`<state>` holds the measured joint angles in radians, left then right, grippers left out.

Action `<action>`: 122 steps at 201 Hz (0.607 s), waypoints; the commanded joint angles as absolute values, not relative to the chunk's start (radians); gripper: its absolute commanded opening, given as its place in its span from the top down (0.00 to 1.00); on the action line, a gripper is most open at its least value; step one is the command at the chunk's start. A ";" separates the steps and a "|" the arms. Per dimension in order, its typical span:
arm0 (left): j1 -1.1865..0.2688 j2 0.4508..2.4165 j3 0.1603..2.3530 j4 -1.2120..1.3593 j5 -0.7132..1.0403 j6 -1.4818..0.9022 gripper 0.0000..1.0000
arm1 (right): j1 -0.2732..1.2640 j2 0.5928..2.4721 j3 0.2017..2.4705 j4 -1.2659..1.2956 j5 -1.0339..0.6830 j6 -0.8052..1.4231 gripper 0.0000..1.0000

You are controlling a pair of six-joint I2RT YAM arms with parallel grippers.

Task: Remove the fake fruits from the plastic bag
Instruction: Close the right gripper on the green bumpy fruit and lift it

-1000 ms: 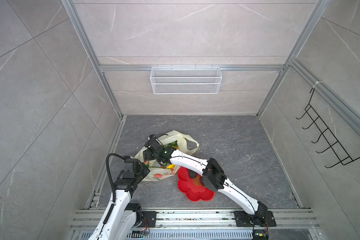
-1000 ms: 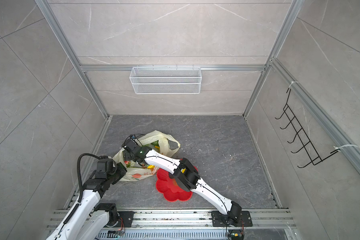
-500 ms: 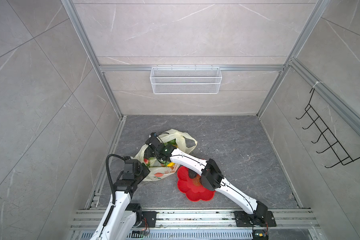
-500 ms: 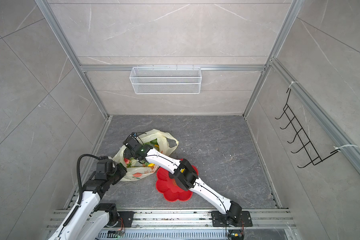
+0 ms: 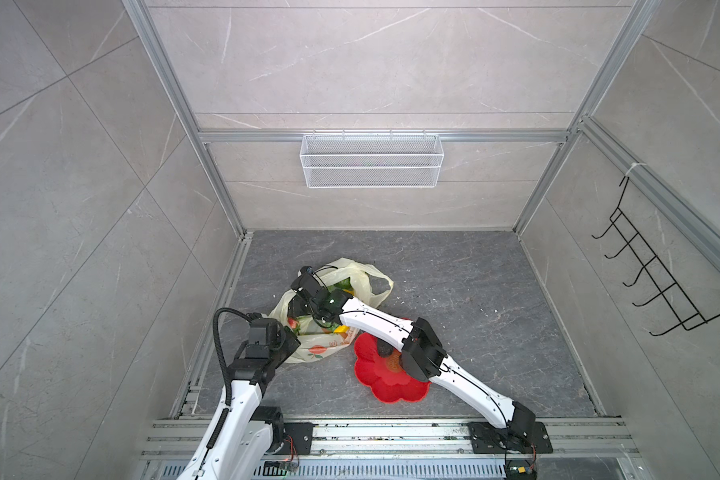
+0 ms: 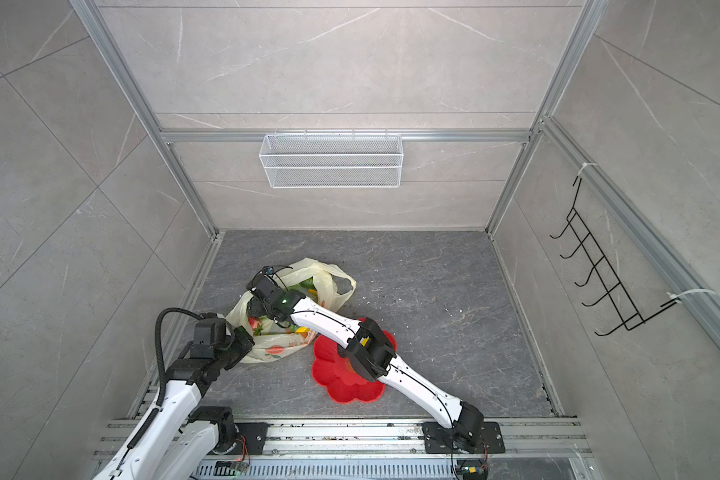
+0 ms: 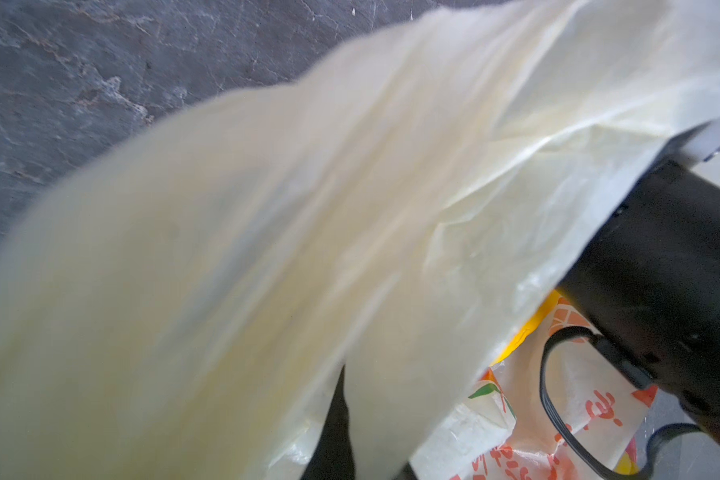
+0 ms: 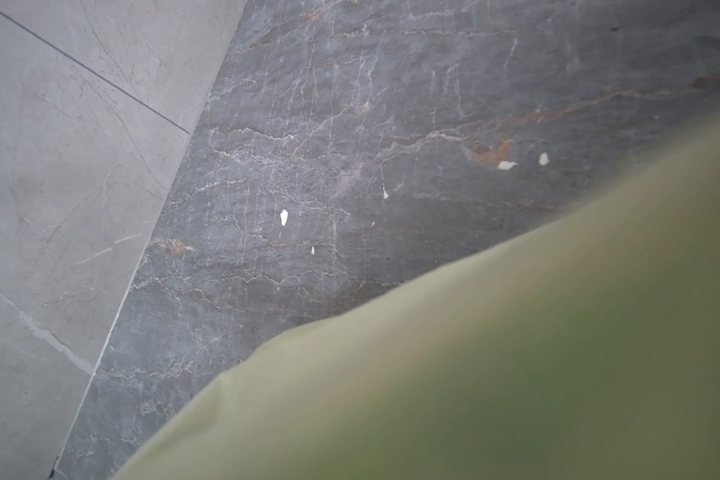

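Note:
The pale-yellow plastic bag (image 5: 360,277) (image 6: 329,279) lies crumpled at the floor's left, mouth up. My left gripper (image 5: 294,338) (image 6: 248,343) is shut on the bag's near edge; in the left wrist view the film (image 7: 308,208) drapes over a dark finger (image 7: 333,436). My right gripper (image 5: 296,307) (image 6: 255,307) reaches down into the bag mouth, and its jaws appear open. Bag film (image 8: 516,353) hides them in the right wrist view. Among the fake fruits inside I see a red strawberry (image 5: 294,322) (image 6: 253,322) and a green piece (image 5: 344,284) (image 6: 306,284).
A red flower-shaped plate (image 5: 387,386) (image 6: 350,384) lies right of the bag, under my right forearm, with a dark piece (image 5: 385,351) on it. A white wire basket (image 5: 371,160) hangs on the back wall and black hooks (image 5: 649,286) on the right wall.
My right gripper has shifted slightly towards the back left inside the bag mouth. The left gripper has kept its hold on the bag edge.

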<state>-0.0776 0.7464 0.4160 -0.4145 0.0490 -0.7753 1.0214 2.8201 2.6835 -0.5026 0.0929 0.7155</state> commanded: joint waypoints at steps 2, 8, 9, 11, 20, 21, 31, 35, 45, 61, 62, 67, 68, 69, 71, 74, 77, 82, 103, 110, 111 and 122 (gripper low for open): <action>-0.072 0.754 0.439 -0.415 0.022 -0.765 1.00 | 1.021 2.843 2.665 -0.545 0.085 0.716 0.25; -0.072 0.758 0.440 -0.416 0.019 -0.764 1.00 | 1.024 2.835 2.665 -0.547 0.086 0.712 0.26; -0.072 0.759 0.441 -0.417 0.018 -0.764 1.00 | 1.024 2.833 2.665 -0.547 0.087 0.711 0.26; -0.072 0.760 0.441 -0.416 0.018 -0.763 1.00 | 1.024 2.830 2.663 -0.548 0.087 0.709 0.27; -0.071 0.765 0.442 -0.415 0.015 -0.760 1.00 | 1.027 2.817 2.656 -0.550 0.091 0.707 0.28; -0.072 0.766 0.444 -0.415 0.014 -0.759 1.00 | 1.027 2.815 2.654 -0.551 0.092 0.706 0.29; -0.072 0.771 0.446 -0.416 0.006 -0.754 1.00 | 1.032 2.791 2.629 -0.546 0.105 0.702 0.30; -0.071 0.774 0.448 -0.415 0.001 -0.752 1.00 | 1.033 2.779 2.613 -0.540 0.107 0.700 0.31; -0.071 0.785 0.454 -0.419 -0.009 -0.747 1.00 | 1.035 2.746 2.553 -0.515 0.110 0.700 0.33; -0.067 0.807 0.461 -0.411 -0.012 -0.739 1.00 | 1.035 2.693 2.474 -0.468 0.110 0.701 0.33; -0.066 0.809 0.462 -0.410 -0.014 -0.739 1.00 | 1.035 2.689 2.468 -0.465 0.110 0.701 0.34; -0.064 0.816 0.461 -0.405 -0.012 -0.739 1.00 | 1.035 2.674 2.446 -0.453 0.112 0.700 0.34; -0.064 0.816 0.461 -0.404 -0.011 -0.740 1.00 | 1.035 2.671 2.442 -0.451 0.112 0.700 0.34; -0.064 0.817 0.462 -0.403 -0.010 -0.740 1.00 | 1.035 2.668 2.440 -0.450 0.113 0.700 0.34; -0.063 0.820 0.463 -0.400 -0.009 -0.739 1.00 | 1.035 2.663 2.432 -0.445 0.113 0.698 0.34; -0.062 0.822 0.463 -0.396 -0.007 -0.741 1.00 | 1.035 2.655 2.422 -0.440 0.115 0.696 0.34; -0.062 0.826 0.462 -0.392 -0.005 -0.741 1.00 | 1.035 2.648 2.414 -0.436 0.116 0.694 0.34; -0.060 0.831 0.464 -0.386 -0.003 -0.742 1.00 | 1.035 2.636 2.400 -0.432 0.119 0.690 0.34; -0.053 0.856 0.473 -0.371 0.000 -0.740 1.00 | 1.037 2.593 2.358 -0.424 0.123 0.671 0.35; -0.050 0.864 0.477 -0.366 0.003 -0.738 1.00 | 1.037 2.577 2.338 -0.415 0.123 0.664 0.35; -0.049 0.866 0.478 -0.366 0.004 -0.737 1.00 | 1.037 2.573 2.336 -0.414 0.123 0.663 0.35; -0.045 0.879 0.484 -0.359 0.009 -0.735 1.00 | 1.040 2.542 2.302 -0.397 0.124 0.658 0.35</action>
